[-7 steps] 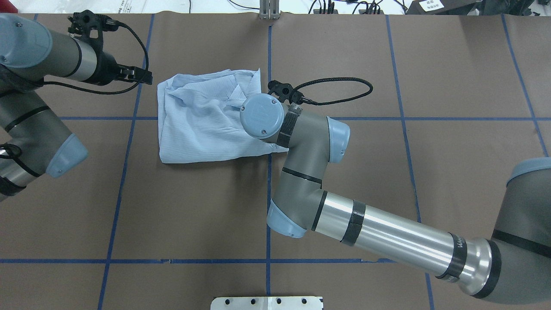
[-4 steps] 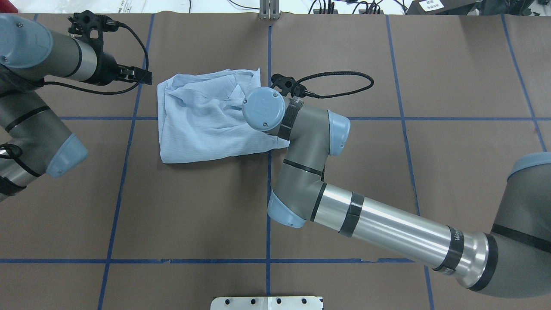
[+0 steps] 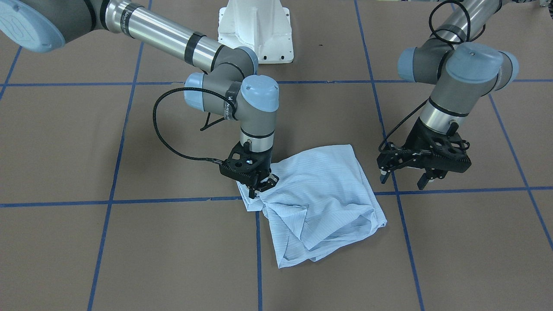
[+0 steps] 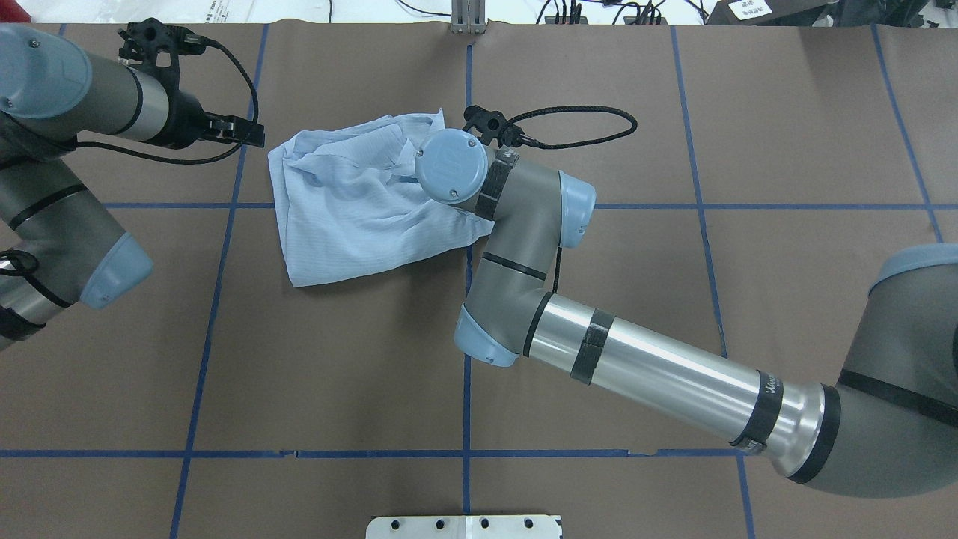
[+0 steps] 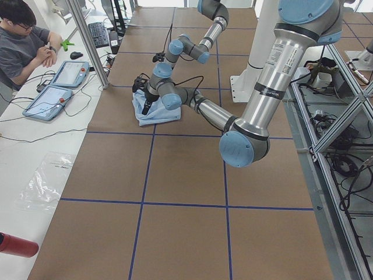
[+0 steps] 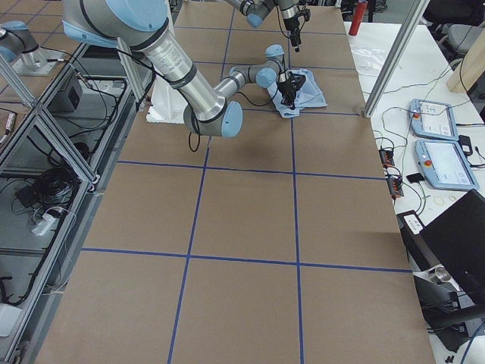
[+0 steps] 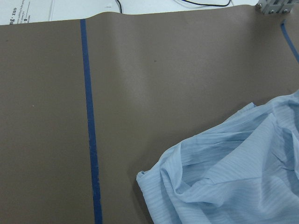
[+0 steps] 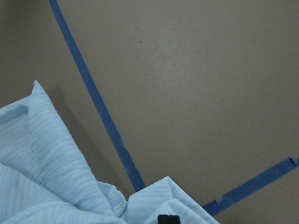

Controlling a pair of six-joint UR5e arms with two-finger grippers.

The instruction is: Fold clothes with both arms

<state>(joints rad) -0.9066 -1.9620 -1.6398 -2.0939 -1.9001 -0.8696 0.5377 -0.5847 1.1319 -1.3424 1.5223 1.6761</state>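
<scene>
Brown table [image 4: 337, 374] gridded with blue tape [image 4: 299, 454], a silver post [image 5: 87, 41] standing at the table's edge, and off at the white side bench [image 5: 23, 151] a person [image 5: 20, 44] sits by two tablets [image 5: 70, 73], a black keyboard [image 5: 98, 35] behind, a clear plastic bag [image 5: 46, 181] and a red cylinder [image 5: 14, 245] nearer us

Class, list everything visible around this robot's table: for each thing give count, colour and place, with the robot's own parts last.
pale blue striped cloth shirt: one, pale blue, crumpled mid-table.
brown paper-covered table: one, brown, with blue tape grid lines.
white metal pedestal base: one, white, at the table's robot-side edge.
light blue flat tablets: two, light blue, on the white side bench beside a seated person.
grey-and-silver jointed arms: two, grey; left arm beside the shirt, right arm over it.
black left pincer: one, black, open above bare table.
black right pincer: one, black, shut on the shirt's edge.
</scene>
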